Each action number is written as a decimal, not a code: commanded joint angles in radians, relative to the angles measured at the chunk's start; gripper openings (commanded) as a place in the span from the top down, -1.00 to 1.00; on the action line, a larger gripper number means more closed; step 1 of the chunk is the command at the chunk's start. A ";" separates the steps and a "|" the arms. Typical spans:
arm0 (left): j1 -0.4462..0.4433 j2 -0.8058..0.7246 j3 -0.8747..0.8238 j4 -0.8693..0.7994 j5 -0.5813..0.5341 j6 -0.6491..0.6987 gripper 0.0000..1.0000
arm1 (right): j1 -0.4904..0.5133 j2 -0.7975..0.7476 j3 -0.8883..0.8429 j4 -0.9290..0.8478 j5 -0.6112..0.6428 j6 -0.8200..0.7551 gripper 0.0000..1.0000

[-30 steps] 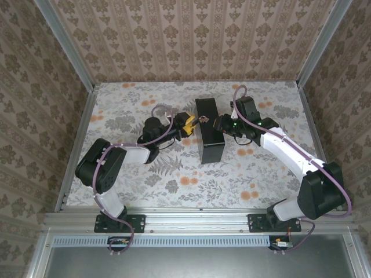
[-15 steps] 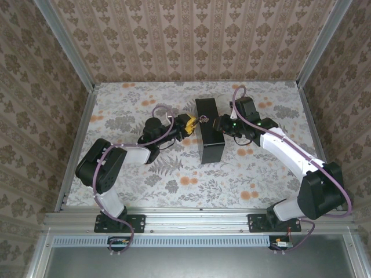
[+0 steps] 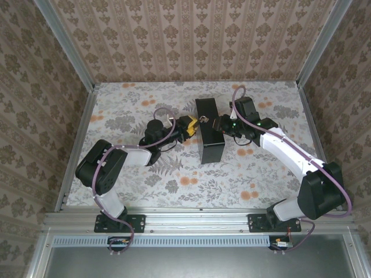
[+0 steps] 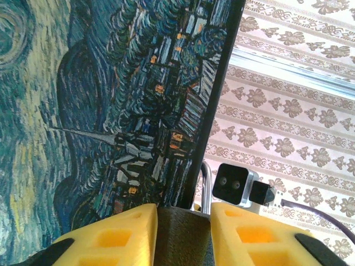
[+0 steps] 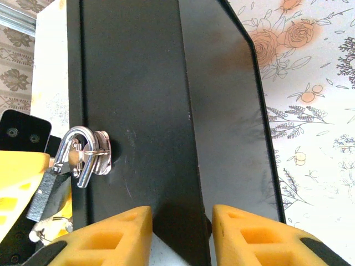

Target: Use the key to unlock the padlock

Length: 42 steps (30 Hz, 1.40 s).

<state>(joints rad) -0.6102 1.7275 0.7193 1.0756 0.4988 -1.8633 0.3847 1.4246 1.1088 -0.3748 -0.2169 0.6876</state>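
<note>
Straddling box [image 5: 138,72] corner edge, right pincer [image 5: 182,221].

Top external camera: high, above and behind arm bases, looking down and forward over whole table [image 3: 116,174]. Box [image 3: 208,130] sits small at centre, seen from afar.

Left wrist camera: rides on left gripper [image 4: 183,213], looks along own fingers, very close to box's painted lid [image 4: 111,100]. View is tilted, with wall beyond.

Right wrist camera: rides on right gripper [image 5: 182,219], close on box's black side, padlock [image 5: 83,155] at left.

All three views share box. Wrist cameras seem to face each other across it, though angle is hard to judge.
</note>
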 commanded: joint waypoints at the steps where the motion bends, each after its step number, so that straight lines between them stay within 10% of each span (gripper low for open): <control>1: -0.006 -0.038 -0.002 0.047 -0.009 0.016 0.44 | 0.016 0.011 0.023 -0.024 -0.006 -0.003 0.31; 12: 0.011 -0.085 0.026 -0.039 0.038 0.147 0.66 | 0.017 0.009 0.019 -0.038 0.002 -0.024 0.31; 29: 0.038 -0.246 0.240 -0.777 0.055 0.774 0.95 | 0.014 0.016 0.012 -0.036 0.002 -0.051 0.30; 42: 0.019 -0.148 0.378 -0.838 -0.005 0.878 1.00 | 0.019 0.040 0.011 -0.023 -0.069 -0.053 0.32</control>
<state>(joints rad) -0.5880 1.5551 1.0458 0.2081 0.5251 -1.0294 0.3935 1.4384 1.1099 -0.3607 -0.2401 0.6537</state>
